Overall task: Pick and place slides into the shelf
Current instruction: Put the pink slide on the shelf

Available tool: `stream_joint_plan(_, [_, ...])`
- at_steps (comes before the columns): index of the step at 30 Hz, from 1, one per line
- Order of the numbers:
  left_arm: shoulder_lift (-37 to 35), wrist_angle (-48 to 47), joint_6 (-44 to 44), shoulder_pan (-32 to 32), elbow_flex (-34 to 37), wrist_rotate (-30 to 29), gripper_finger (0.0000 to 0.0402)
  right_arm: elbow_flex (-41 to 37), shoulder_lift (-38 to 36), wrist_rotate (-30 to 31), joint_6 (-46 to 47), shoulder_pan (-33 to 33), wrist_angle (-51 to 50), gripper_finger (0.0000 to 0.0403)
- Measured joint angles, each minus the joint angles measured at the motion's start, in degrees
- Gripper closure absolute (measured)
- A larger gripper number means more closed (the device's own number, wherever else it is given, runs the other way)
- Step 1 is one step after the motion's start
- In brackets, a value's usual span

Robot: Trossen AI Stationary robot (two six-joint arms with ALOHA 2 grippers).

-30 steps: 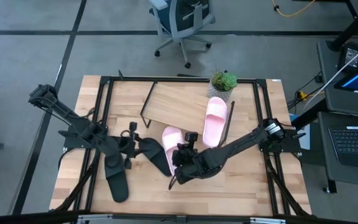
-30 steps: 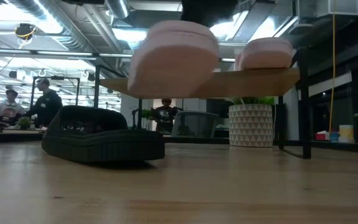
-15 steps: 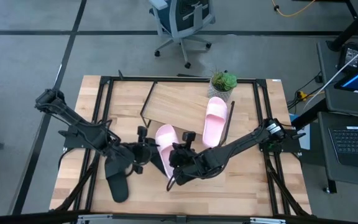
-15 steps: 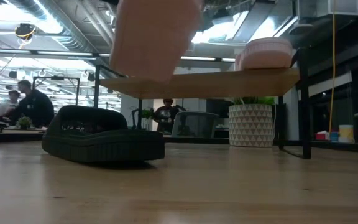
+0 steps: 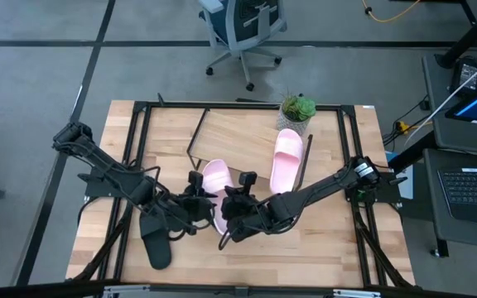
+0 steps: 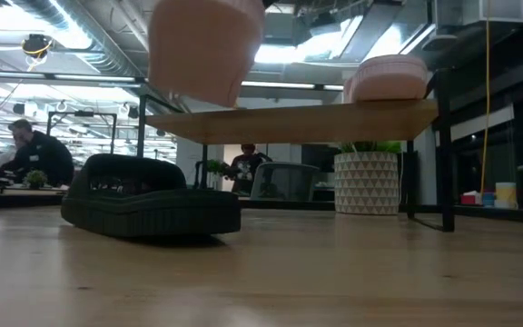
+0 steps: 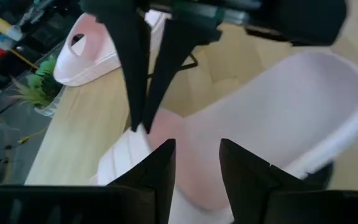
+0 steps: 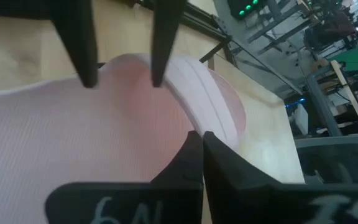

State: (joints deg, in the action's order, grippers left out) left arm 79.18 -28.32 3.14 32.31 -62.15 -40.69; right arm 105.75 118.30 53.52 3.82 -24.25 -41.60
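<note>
Pink slide (image 5: pixel 215 178) pinched in right claw (image 5: pixel 224 204), left claw (image 5: pixel 195 199) open beside, sole half hidden

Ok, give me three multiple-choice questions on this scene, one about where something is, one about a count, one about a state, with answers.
1. Where does the resting pink slide lie?
A. on the shelf, near the plant
B. on the floor
C. under the chair

2. How many pink slides show in the high view?
A. one
B. two
C. four

3. What state is the second pink slide in?
A. flat on the table
B. held up off the table
C. under a black slide

Answers:
1. A, the resting pink slide lies on the shelf by the plant.
2. B, two pale shapes show.
3. B, the second pink slide hangs between the left gripper and right gripper, above the black slide.
</note>
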Motion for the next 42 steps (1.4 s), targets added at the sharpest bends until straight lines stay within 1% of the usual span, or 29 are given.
stream_joint_plan(9, [0.3,-0.1,0.5,0.0,0.0,-6.6,0.0285,0.0,0.0,0.0,-2.9,0.0,2.9,0.0402])
stream_joint_plan(16, [0.3,-0.8,0.2,0.0,0.0,-8.7,0.0285,0.0,0.0,-0.1,-3.0,0.0,3.1,0.0402])
stream_joint_plan(22, [0.3,-1.8,-0.2,0.0,0.0,-8.9,0.0285,0.0,0.0,-0.1,-4.2,0.0,4.0,0.0402])
stream_joint_plan(31, [0.3,-6.0,-5.6,-1.6,-0.1,-9.0,0.0285,0.0,0.1,0.1,-7.6,-0.2,7.4,0.0402])
stream_joint_plan(39, [0.3,-6.3,-5.6,-1.9,-0.1,-9.6,0.0285,0.0,0.1,0.0,-8.4,-0.5,7.6,0.0402])
stream_joint_plan(42, [0.3,-6.5,-5.6,-1.9,-0.1,-9.8,0.0294,0.0,0.1,0.0,-8.4,-0.5,7.6,0.0402])
